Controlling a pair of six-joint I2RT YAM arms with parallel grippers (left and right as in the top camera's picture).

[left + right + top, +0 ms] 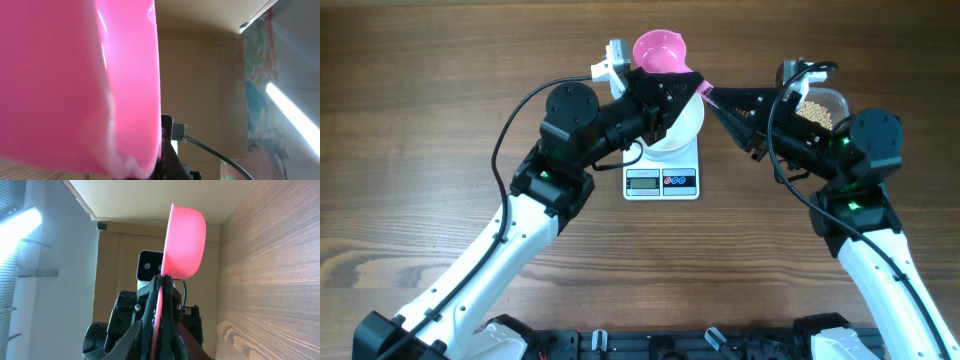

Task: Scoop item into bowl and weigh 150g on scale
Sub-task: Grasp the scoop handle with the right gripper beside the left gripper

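One pink scoop [660,50], one white bowl [688,126], one scale [661,182], one clear tub [820,108].

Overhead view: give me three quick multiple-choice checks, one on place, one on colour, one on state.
1. Where is the bowl? A on the scale; B left of the scale; C at the table's front edge.
2. What colour is the scoop? A blue; B pink; C green.
3. What is the right end effector doing? A wide open; B out of view; C part open around the scoop's handle.
Answers: A, its white rim sits over the scale; B, it is pink in every view; C, the right wrist view shows the fingers part open around the handle.
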